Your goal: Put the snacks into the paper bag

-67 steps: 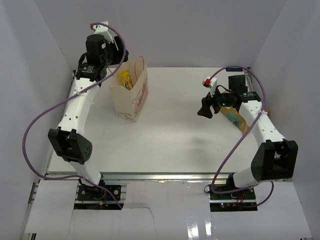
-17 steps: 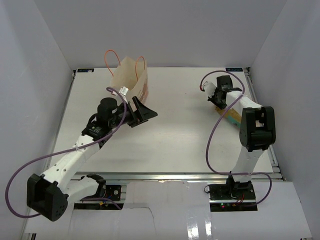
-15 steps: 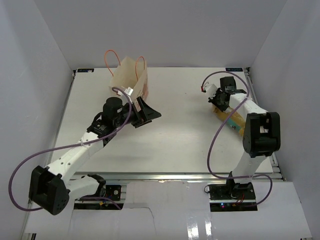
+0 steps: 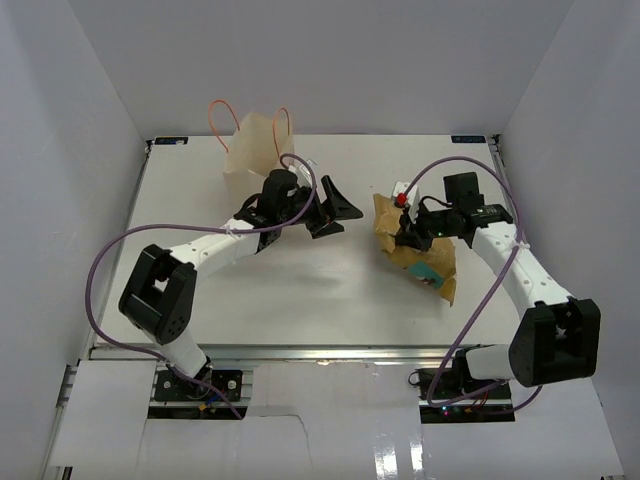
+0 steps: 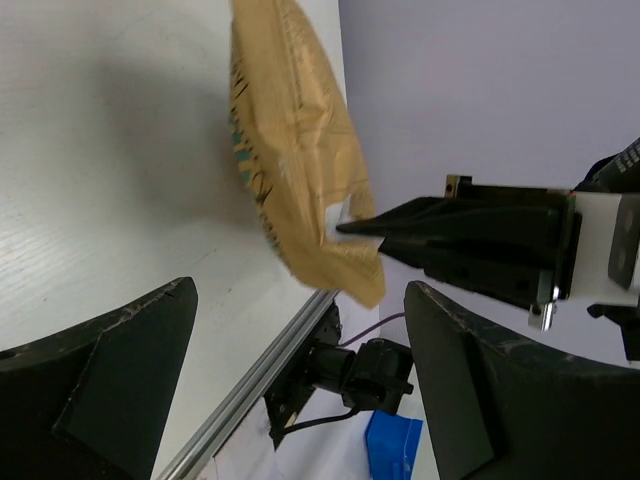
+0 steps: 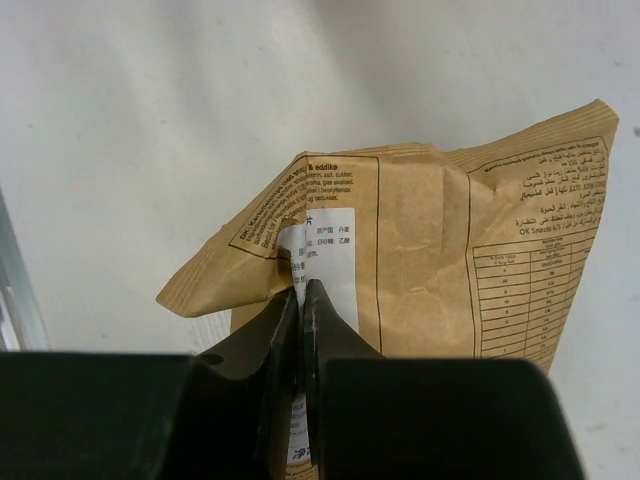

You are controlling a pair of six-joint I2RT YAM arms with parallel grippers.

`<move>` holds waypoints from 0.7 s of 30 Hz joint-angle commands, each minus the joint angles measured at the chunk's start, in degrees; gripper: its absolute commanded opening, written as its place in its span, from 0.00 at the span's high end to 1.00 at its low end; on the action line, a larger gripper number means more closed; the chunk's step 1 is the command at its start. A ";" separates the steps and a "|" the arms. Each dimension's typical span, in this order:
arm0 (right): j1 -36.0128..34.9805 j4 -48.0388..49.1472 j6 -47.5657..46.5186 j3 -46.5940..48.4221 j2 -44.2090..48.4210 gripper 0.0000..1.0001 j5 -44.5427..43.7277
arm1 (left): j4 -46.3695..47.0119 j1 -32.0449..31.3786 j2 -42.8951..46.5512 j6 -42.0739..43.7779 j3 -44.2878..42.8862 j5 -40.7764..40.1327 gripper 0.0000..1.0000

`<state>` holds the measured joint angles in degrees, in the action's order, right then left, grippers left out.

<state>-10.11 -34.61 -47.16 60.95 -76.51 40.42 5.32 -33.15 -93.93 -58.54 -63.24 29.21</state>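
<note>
Your right gripper (image 4: pixel 402 233) has the tan pouch (image 4: pixel 422 258) by one edge. Its fingers are pressed together with only the paper between them, right on the white label (image 6: pixel 320 250). In the top view the pouch spreads from that pinch toward 5 o'clock, right of the middle of the table (image 4: pixel 300 290). The paper bag (image 4: pixel 255 150) stands well apart, at about 10 o'clock from the pouch, near the far edge.

Your right arm climbs from its base at 6 o'clock and folds at the elbow by the table's right edge. Its forearm runs toward 10 o'clock, and the wrist turns the fingers toward 9 o'clock. Your left arm bends low near the front left, and its forearm reaches toward 2 o'clock, passing just in front of the bag. The left gripper (image 4: pixel 338 214) points to 3 o'clock, facing the pouch, near it but not touching. Its fingers are spread wide with nothing between them.

The left wrist view shows the pouch side on — the right fingers come in from 3 o'clock and nip its edge, and its shadow falls on the table beside it. The right wrist view shows the printed side, with blocks of small text and a table of figures. Only the top view shows the bag; it also shows a teal patch on the pouch's upper face.
</note>
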 commanded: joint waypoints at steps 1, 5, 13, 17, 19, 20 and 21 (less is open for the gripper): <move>-2.89 1.12 2.15 -1.27 1.80 0.92 5.99 | 2.06 -1.04 -1.33 -0.78 -3.81 2.95 0.05; -5.97 2.96 4.09 -1.53 2.85 0.92 5.37 | 1.97 -1.74 -3.36 -2.10 -4.61 3.66 0.05; -9.40 4.64 6.64 0.05 3.12 0.92 4.58 | -0.39 -3.50 -5.56 -3.95 -4.87 3.04 0.05; -11.86 4.99 7.08 0.40 3.03 0.92 4.75 | -1.02 -4.64 -7.32 -4.12 -6.19 2.87 0.08; -12.30 5.34 7.25 0.14 3.03 0.92 4.31 | -1.19 -5.00 -7.93 -4.12 -6.63 2.78 0.16; -12.56 5.34 7.17 0.14 3.03 0.92 4.31 | -1.37 -5.00 -8.02 -4.04 -6.72 2.78 0.21; -12.57 5.34 7.17 0.14 3.03 0.92 4.31 | -1.45 -5.09 -8.11 -3.77 -6.72 2.87 0.33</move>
<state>-22.06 -31.73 -40.84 59.13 -74.87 42.41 4.19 -37.76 -102.74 -62.57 -67.96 31.48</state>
